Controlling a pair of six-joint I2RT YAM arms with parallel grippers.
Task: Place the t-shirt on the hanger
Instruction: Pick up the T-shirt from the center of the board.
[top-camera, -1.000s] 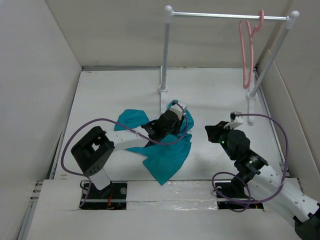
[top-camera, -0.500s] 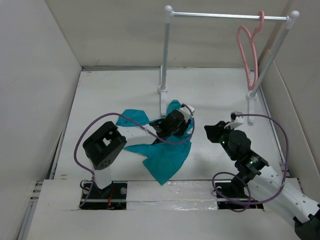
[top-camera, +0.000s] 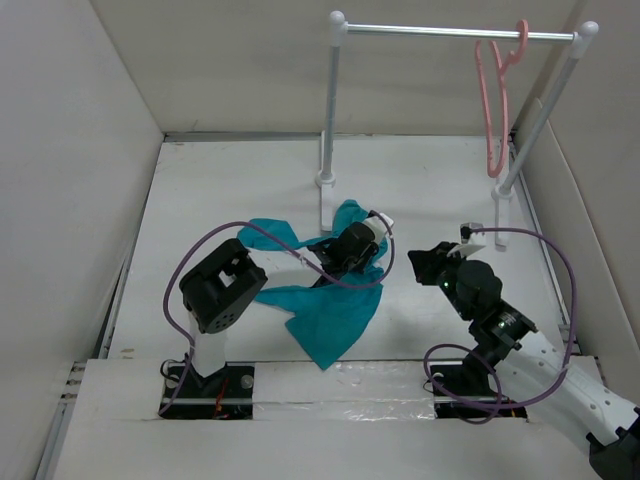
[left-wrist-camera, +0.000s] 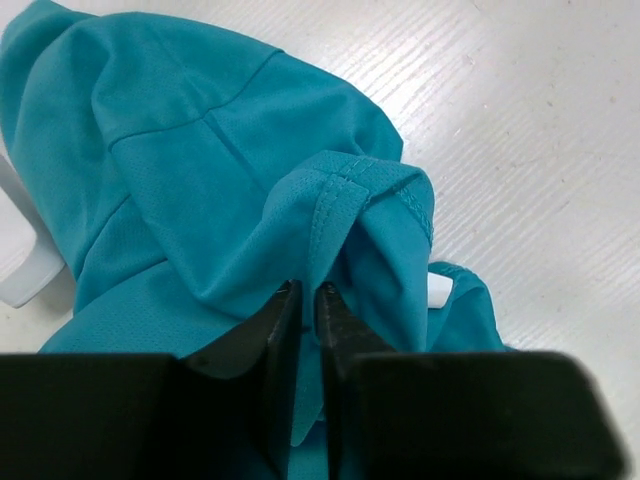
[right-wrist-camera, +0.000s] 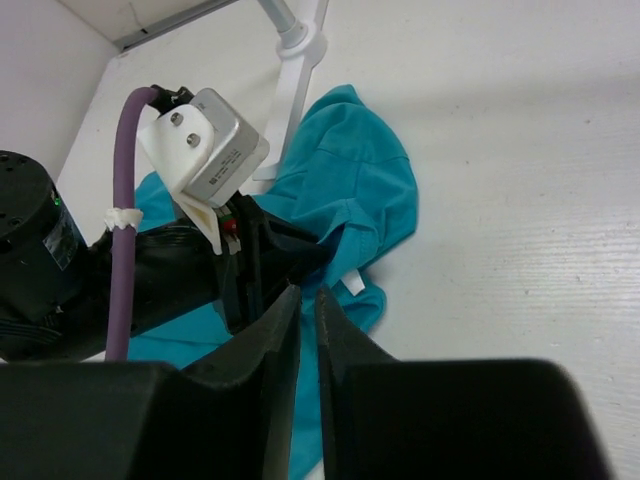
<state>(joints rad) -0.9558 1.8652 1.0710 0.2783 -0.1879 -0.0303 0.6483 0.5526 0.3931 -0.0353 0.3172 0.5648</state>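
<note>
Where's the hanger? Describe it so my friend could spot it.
At the far end of the table stands a silver rail on two white posts. The hanger dangles from its right end: a thin loop, the only pink thing there.

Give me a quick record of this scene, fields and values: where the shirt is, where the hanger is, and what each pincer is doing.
t-shirt: teal, crumpled on the white table, in front of the rail's left post
hanger: pink, hooked on the metal rail near its right end, bare
left pincer: closed on a raised fold of the t-shirt
right pincer: nearly closed, holding nothing, right of the t-shirt
task state: t-shirt not on hanger
</note>
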